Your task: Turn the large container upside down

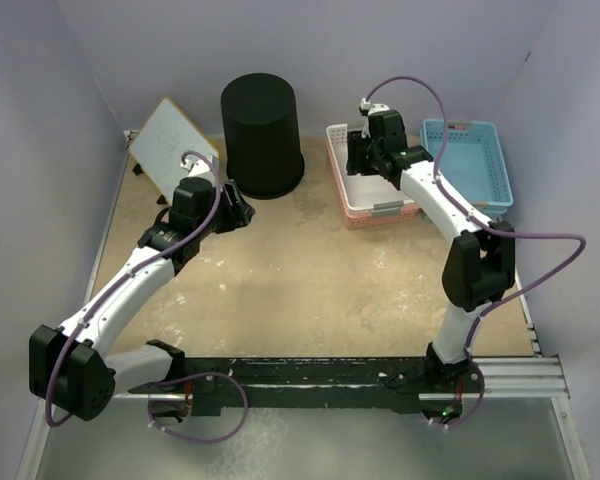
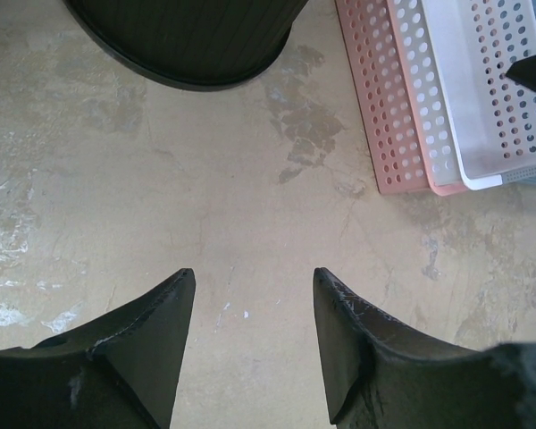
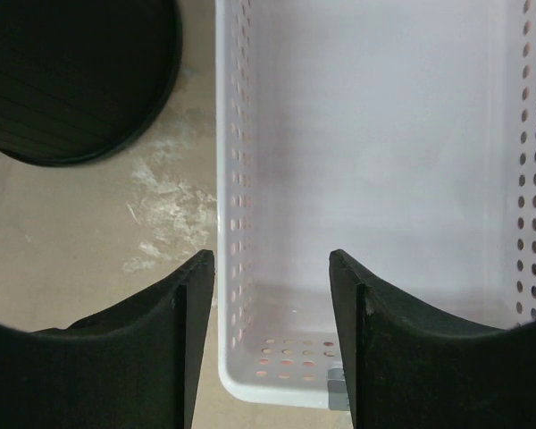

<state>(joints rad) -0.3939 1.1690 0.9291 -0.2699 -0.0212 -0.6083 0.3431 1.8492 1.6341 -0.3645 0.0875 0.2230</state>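
The large container, a tall round black ribbed bin (image 1: pixel 262 135), stands at the back middle of the table. Its wide rim rests on the table and its flat closed end faces up. Its lower edge shows at the top of the left wrist view (image 2: pixel 188 40) and at the top left of the right wrist view (image 3: pixel 71 80). My left gripper (image 1: pixel 242 212) is open and empty, high over bare table just left and in front of the bin (image 2: pixel 253 273). My right gripper (image 1: pixel 360 150) is open and empty, hovering over the left wall of the white basket (image 3: pixel 271 255).
A pink lattice basket (image 1: pixel 352 205) with a white basket (image 3: pixel 384 134) nested in it sits right of the bin. A light-blue basket (image 1: pixel 467 160) lies further right. A white board (image 1: pixel 170 145) leans at the back left. Walls enclose three sides.
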